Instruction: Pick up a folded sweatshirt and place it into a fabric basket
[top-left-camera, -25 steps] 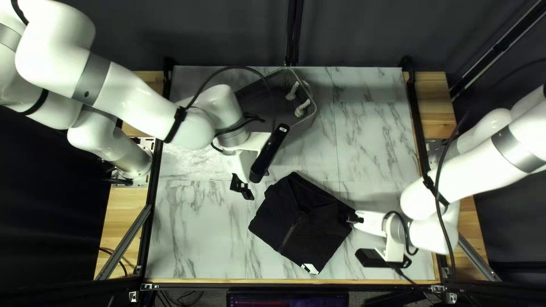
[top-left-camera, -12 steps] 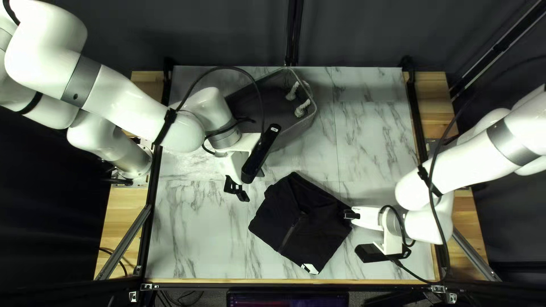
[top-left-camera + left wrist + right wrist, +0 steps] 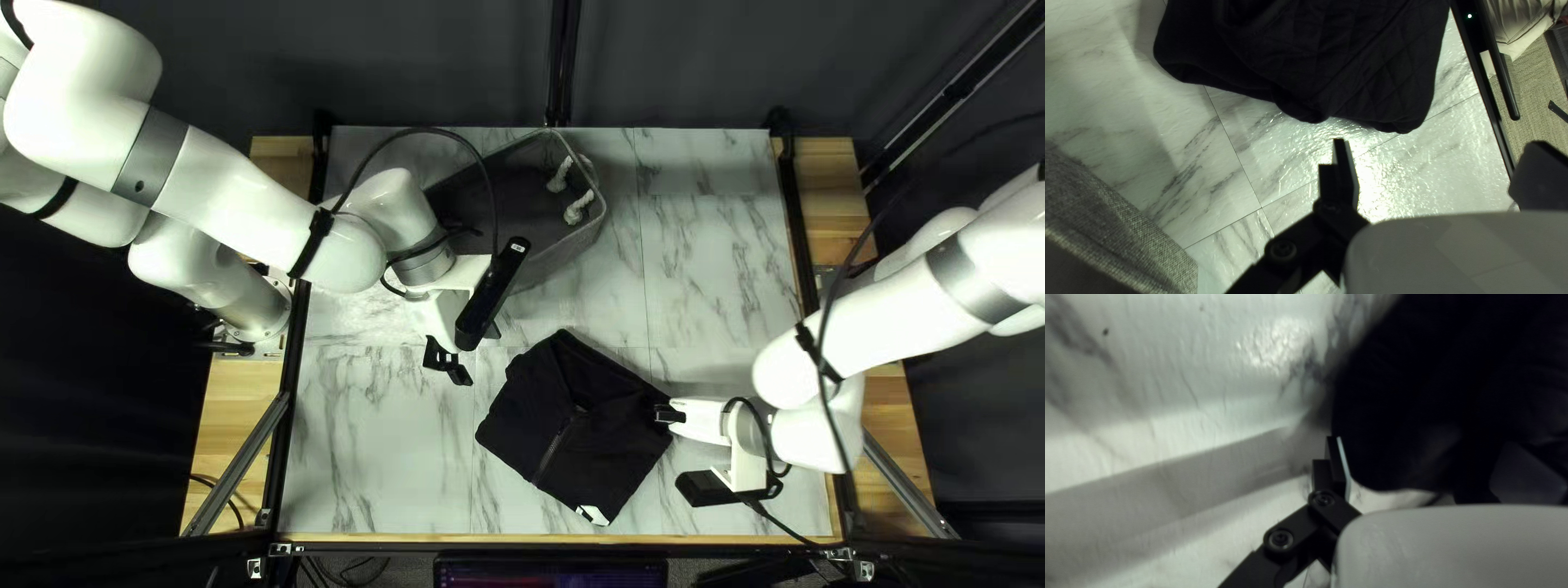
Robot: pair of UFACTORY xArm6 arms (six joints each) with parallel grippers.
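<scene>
Sweatshirt [image 3: 621,441] on tabletop [image 3: 718,278]. Basket [image 3: 572,248] on tabletop, behind and left of sweatshirt, apart. Screen [image 3: 550,574] in front of sweatshirt, past tabletop's near edge.

left end effector [image 3: 479,355]: spread, angled down | right end effector [image 3: 666,415]: spread, reaching inward

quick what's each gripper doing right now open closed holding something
Left gripper: open, holding nothing.
Right gripper: open, jaws wide apart, part of the black sweatshirt between them.
</scene>
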